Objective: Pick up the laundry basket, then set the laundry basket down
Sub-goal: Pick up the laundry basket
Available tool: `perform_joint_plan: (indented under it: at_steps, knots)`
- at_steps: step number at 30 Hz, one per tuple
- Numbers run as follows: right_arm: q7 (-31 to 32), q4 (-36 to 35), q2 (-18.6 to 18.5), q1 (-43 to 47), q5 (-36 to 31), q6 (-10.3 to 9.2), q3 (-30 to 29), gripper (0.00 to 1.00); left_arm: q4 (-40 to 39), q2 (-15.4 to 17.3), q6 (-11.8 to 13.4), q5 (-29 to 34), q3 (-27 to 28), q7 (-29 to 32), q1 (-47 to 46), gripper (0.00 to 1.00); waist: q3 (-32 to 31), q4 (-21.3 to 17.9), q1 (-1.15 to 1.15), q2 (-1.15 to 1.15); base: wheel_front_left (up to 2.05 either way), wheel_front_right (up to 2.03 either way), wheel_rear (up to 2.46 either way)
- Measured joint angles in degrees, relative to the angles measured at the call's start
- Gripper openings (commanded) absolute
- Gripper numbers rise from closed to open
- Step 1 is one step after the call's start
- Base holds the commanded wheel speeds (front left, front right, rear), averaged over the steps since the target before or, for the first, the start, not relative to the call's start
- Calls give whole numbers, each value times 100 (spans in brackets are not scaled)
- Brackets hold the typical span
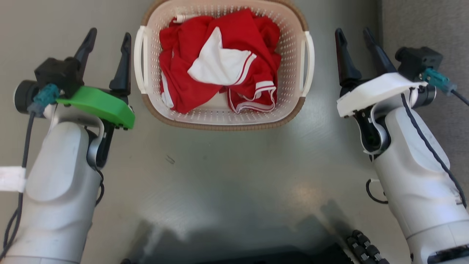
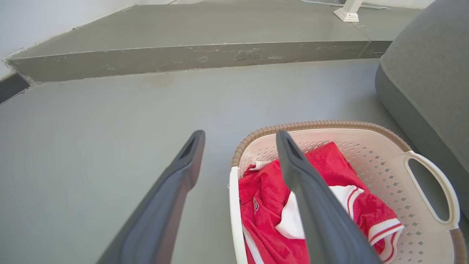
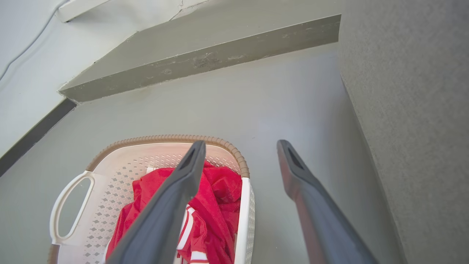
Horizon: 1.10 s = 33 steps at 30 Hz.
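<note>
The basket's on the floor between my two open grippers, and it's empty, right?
Not empty: the head view shows a red and white garment lying in the laundry basket. The rest is right: it sits on the floor between the left gripper and the right gripper, both open.

Nothing here can be read as a word, number or brand. The red garment (image 2: 269,187) lying in the laundry basket (image 2: 322,124) carries one small dark-outlined patch (image 2: 255,205), seen in the left wrist view. It is too small and blurred to tell whether it holds any lettering.
</note>
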Motion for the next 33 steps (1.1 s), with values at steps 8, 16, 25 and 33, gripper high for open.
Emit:
perform_joint_plan:
  at_steps: [8,16,25,33]
  knots:
    - [53,489,27,-480,46,24,169,100,452,67,0,-240,-157,33,-493,100,430,24,0,0,0,0,0]
    - [102,1050,33,-898,76,26,361,100,860,147,0,-392,-380,132,-1028,100,872,31,0,0,0,0,0]
    - [124,1504,32,-1307,427,77,605,100,1263,129,0,-706,-831,287,-1369,100,1240,26,0,0,0,0,0]
    - [124,1756,30,-1582,757,120,959,100,1581,11,0,-1016,-1211,541,-1653,100,1447,63,0,0,0,0,0]
